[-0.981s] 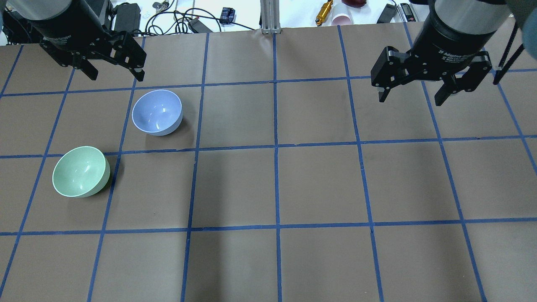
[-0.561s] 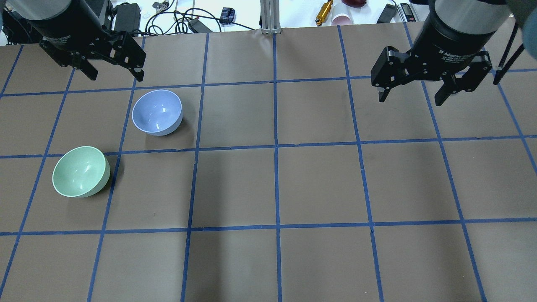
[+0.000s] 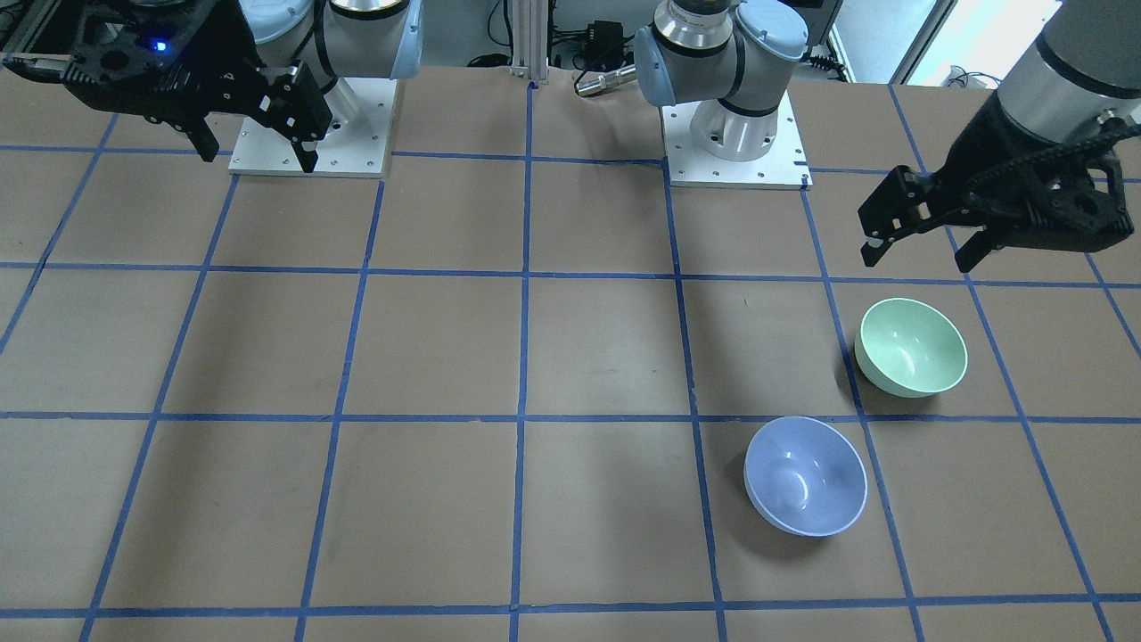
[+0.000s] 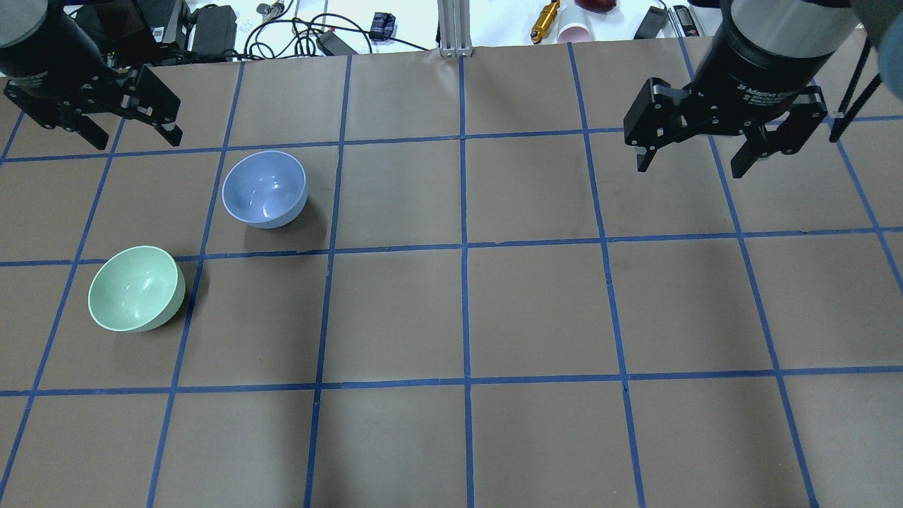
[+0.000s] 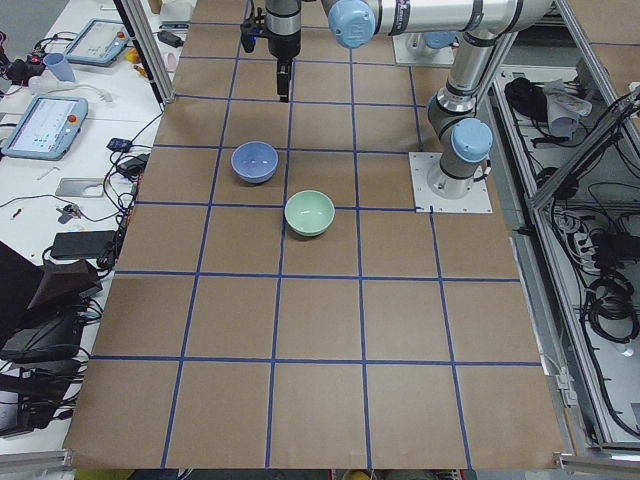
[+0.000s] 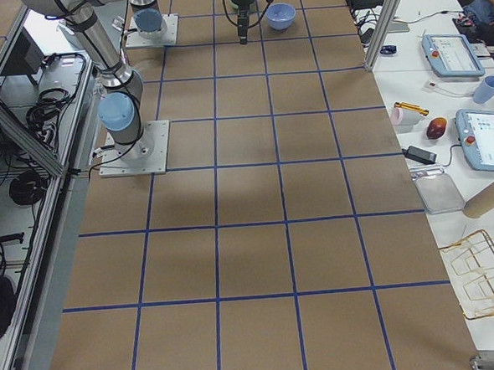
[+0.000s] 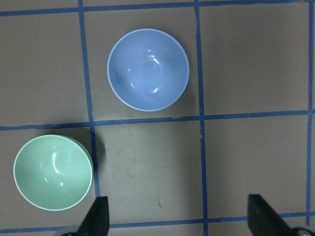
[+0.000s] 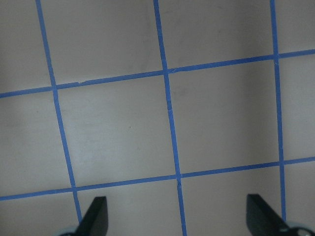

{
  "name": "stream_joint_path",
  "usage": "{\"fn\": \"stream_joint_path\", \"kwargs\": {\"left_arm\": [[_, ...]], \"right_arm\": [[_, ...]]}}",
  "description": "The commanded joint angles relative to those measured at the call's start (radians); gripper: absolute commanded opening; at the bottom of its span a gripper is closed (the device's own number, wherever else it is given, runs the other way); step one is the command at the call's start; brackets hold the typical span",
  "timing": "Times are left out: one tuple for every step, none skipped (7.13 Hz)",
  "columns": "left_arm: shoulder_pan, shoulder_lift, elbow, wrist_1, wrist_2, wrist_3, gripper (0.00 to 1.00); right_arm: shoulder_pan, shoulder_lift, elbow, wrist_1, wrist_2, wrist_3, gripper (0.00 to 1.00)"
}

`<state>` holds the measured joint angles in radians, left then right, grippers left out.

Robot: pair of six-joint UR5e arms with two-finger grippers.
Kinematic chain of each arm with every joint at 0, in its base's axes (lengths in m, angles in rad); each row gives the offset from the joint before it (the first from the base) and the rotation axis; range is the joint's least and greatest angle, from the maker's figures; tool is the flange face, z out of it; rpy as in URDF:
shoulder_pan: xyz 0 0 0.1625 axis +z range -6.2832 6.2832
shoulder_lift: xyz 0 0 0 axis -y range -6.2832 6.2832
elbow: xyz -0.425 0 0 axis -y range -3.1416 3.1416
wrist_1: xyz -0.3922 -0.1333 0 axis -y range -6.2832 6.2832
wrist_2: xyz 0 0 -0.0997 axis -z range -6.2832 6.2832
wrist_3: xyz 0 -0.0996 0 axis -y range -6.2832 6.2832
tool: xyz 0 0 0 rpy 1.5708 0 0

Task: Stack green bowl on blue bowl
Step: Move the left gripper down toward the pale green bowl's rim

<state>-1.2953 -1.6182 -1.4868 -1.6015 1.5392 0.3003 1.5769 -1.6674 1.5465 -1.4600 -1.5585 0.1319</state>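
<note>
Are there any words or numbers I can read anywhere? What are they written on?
"2F Adaptive": white print on the black collar above the right pincer; the next word is cut off, and the smaller lines under it are blurred.
Left pincer: no writing that can be read.
Green bowl and blue bowl: plain, no writing.
Tablet screens on the side desk: too small to read.

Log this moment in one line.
green bowl: unstacked, apart from blue bowl | left gripper: open, empty | right gripper: open, empty
</note>
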Motion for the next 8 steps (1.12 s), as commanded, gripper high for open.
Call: {"fn": "stream_joint_path", "kwargs": {"left_arm": [[0.082, -0.006, -0.083, 0.015, 0.007, 0.045, 1.00], [0.130, -0.009, -0.116, 0.015, 0.009, 0.080, 1.00], [0.186, -0.009, -0.133, 0.014, 0.010, 0.085, 1.00], [0.242, -0.031, -0.168, 0.015, 0.009, 0.083, 1.00], [0.295, -0.044, -0.197, 0.046, 0.009, 0.086, 1.00], [0.336, -0.077, -0.216, 0.107, 0.009, 0.138, 1.00], [0.379, -0.112, -0.242, 0.209, 0.009, 0.185, 1.00], [0.404, -0.135, -0.278, 0.256, 0.009, 0.216, 1.00]], "right_arm": [[0.000, 0.000, 0.000, 0.000, 0.000, 0.000, 1.00], [0.000, 0.000, 0.001, 0.001, 0.000, 0.000, 1.00], [0.000, 0.000, 0.000, 0.000, 0.000, 0.000, 1.00], [0.000, 0.000, 0.001, 0.000, 0.000, 0.000, 1.00], [0.000, 0.000, 0.000, 0.000, 0.000, 0.000, 1.00], [0.000, 0.000, 0.000, 0.001, 0.000, 0.000, 1.00], [0.000, 0.000, 0.000, 0.001, 0.000, 0.000, 1.00], [0.000, 0.000, 0.001, 0.000, 0.000, 0.000, 1.00]]}}
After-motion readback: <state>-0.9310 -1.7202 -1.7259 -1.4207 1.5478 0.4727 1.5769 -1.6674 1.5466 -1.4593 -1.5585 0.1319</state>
